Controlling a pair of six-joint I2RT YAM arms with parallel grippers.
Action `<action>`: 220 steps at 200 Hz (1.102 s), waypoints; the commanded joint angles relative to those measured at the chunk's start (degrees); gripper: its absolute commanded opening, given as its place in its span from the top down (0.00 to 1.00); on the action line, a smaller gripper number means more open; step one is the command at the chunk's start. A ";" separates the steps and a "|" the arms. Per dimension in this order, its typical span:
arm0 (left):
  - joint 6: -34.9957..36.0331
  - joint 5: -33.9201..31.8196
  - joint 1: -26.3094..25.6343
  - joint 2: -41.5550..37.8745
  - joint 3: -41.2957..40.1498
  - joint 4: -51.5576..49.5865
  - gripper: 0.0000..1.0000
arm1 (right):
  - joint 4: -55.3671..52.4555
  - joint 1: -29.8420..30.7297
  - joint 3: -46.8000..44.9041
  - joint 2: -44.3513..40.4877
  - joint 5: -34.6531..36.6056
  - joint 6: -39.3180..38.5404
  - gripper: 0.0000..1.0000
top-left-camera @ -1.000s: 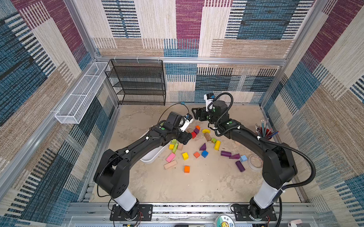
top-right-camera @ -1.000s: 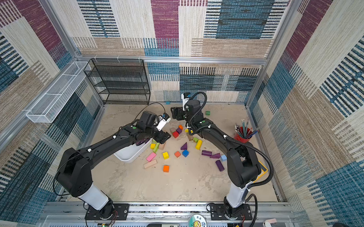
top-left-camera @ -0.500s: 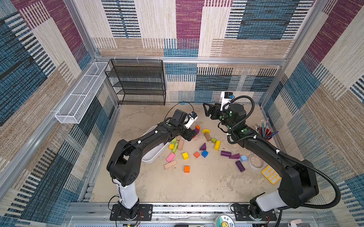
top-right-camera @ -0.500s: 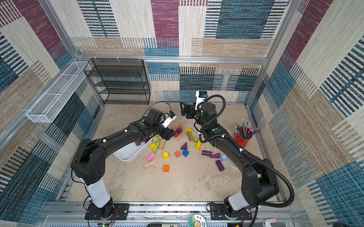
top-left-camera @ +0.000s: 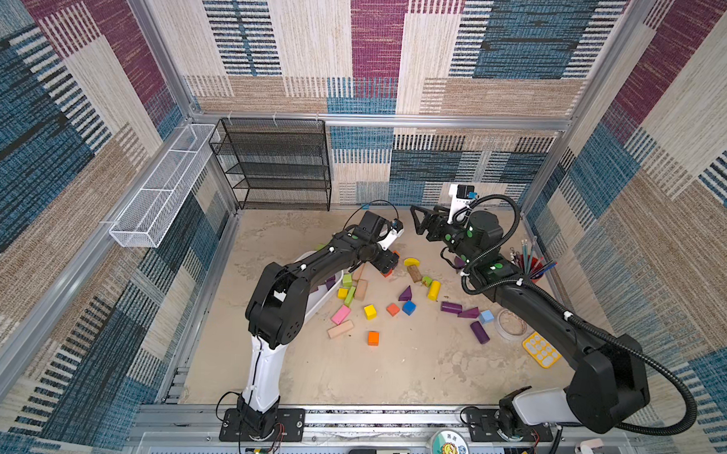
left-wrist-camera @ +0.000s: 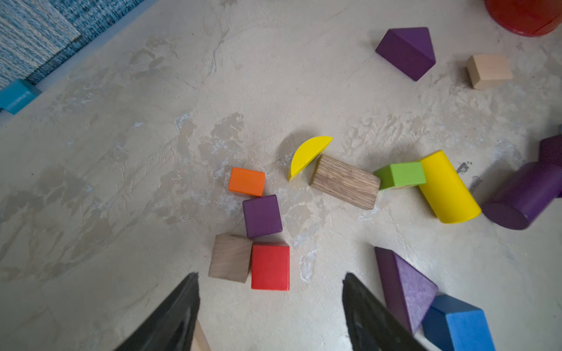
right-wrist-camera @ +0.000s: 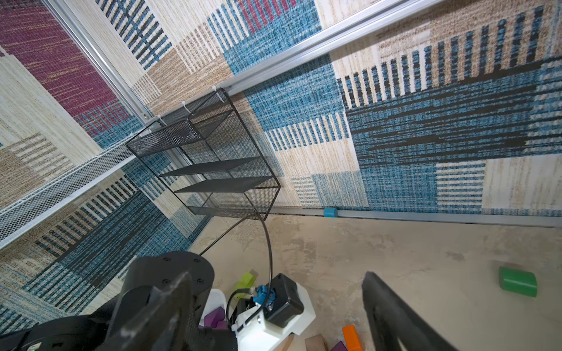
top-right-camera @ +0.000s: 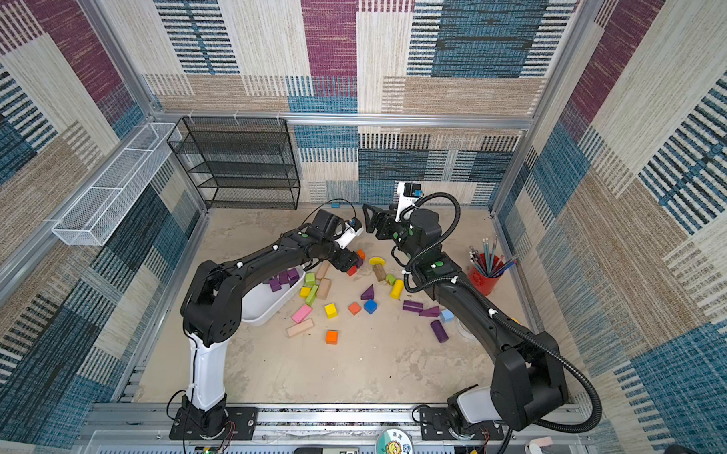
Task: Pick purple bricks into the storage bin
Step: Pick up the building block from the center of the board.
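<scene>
Now | loose purple bricks [top-left-camera: 450, 308]: six | storage bin [top-right-camera: 263, 310]: one | pink block [top-left-camera: 341, 314]: one

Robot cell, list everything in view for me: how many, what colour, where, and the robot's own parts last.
storage bin: one, white, under the left arm
purple bricks: at least six, dark purple, loose on the table; several more in the bin
other blocks: roughly twenty, yellow, green, orange, red, blue, pink, bare wood, scattered mid-table
pen cup: one, red, right table edge
tape roll: one, whitish, beside the right arm
grid tray: one, yellow, next to the tape roll
mesh rack: one, black, back wall
wire basket: one, white, left wall
left claw: one, black, open, above a red cube
right claw: one, black, open, empty, raised
</scene>
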 commanded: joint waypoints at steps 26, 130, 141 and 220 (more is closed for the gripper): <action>1.33 0.17 0.03 4.76 6.96 -7.15 0.32 | 2.57 -0.10 -0.53 -0.42 -1.44 0.33 0.12; 0.75 -0.13 0.02 14.20 20.28 -18.12 0.33 | 3.44 -0.19 -1.33 -0.47 -2.45 0.02 0.11; 0.78 -0.20 -0.05 14.80 20.83 -18.60 0.33 | 3.48 -0.15 -1.33 -0.39 -2.53 -0.01 0.11; 1.08 -0.91 -0.65 18.19 25.49 -20.03 0.34 | 4.42 -0.19 -1.85 -0.09 -3.60 -0.10 0.11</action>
